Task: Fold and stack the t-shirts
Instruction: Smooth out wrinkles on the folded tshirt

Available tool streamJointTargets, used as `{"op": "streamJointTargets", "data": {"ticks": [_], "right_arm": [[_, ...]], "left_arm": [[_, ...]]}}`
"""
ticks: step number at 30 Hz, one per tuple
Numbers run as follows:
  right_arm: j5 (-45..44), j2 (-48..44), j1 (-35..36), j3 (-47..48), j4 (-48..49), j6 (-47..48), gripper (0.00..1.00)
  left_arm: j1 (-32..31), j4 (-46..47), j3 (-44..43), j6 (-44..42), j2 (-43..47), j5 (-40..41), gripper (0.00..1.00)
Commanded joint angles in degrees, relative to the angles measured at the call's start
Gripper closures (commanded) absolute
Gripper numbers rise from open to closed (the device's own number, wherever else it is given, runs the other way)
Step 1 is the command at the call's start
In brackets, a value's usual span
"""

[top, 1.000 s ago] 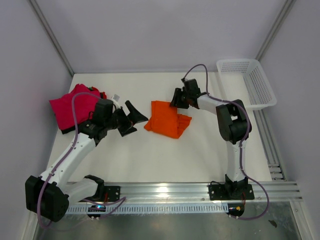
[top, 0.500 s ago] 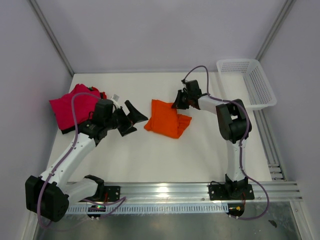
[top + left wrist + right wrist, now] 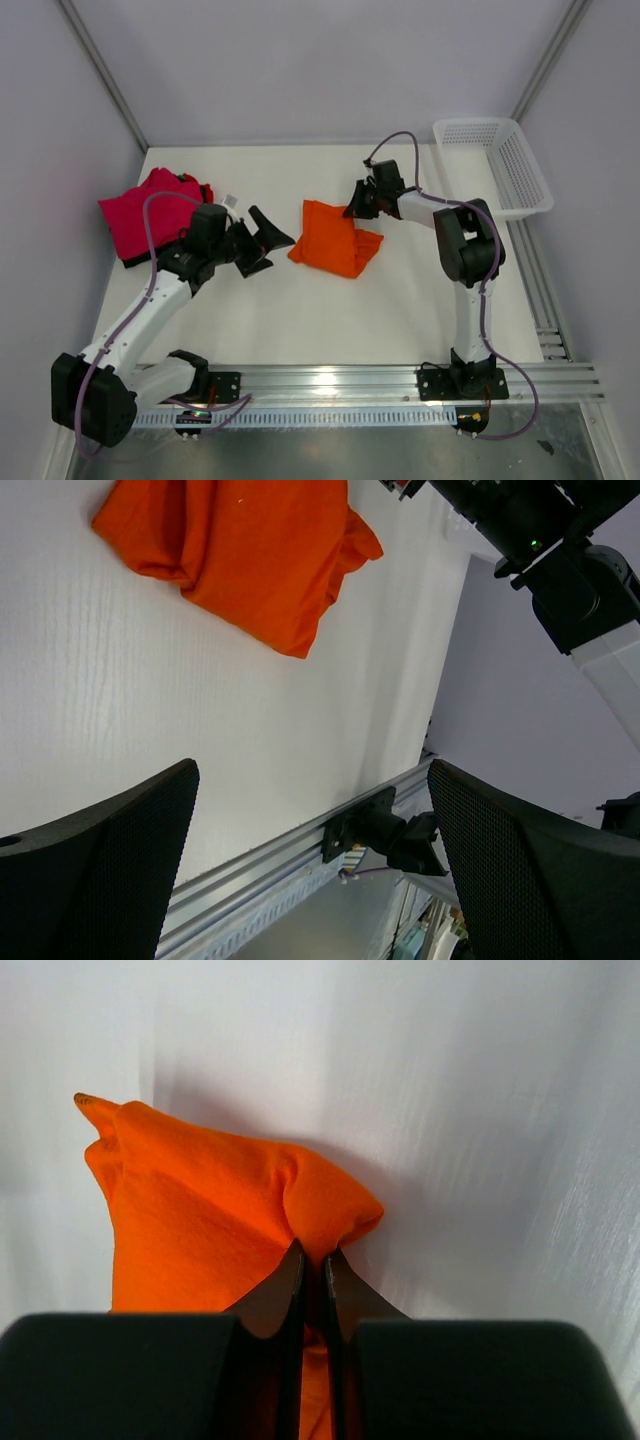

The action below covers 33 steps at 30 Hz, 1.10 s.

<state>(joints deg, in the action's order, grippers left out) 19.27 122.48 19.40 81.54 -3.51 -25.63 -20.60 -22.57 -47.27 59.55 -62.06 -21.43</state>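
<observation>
A folded orange t-shirt (image 3: 332, 240) lies in the middle of the white table (image 3: 300, 310). My right gripper (image 3: 356, 208) is shut on the far right corner of the orange t-shirt (image 3: 200, 1220); in the right wrist view its jaws (image 3: 312, 1255) pinch a fold of the cloth. At the far left rests a magenta-pink t-shirt (image 3: 140, 212), with a black t-shirt (image 3: 133, 262) showing under its near edge. My left gripper (image 3: 272, 242) hangs open, left of the orange t-shirt (image 3: 240, 550), with nothing between its fingers (image 3: 520, 870).
A white mesh basket (image 3: 495, 165) stands at the far right corner of the table. Grey walls close in the far side and both sides. A metal rail (image 3: 340, 380) with both arm bases runs along the near edge.
My right gripper has closed on the orange shirt's far right corner and drawn it slightly to the right. The left arm has barely moved.
</observation>
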Motion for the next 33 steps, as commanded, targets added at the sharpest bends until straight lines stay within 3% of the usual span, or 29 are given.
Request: {"op": "streamJointTargets", "data": {"ticks": [1,17,33], "right_arm": [[0.60,-5.84,0.20,-1.20,-0.53,0.93,0.94],[-5.37,-24.91,0.29,-7.61,-7.65,1.81,0.94],[-12.67,-43.19,1.52,-18.69,-13.72,-3.64,0.94]], "left_arm": [[-0.05,4.45,0.59,0.39,0.54,0.34,0.01],[-0.05,9.56,2.97,0.92,-3.41,-1.07,0.01],[-0.05,14.92,2.27,1.71,-9.13,-2.30,0.01]]}}
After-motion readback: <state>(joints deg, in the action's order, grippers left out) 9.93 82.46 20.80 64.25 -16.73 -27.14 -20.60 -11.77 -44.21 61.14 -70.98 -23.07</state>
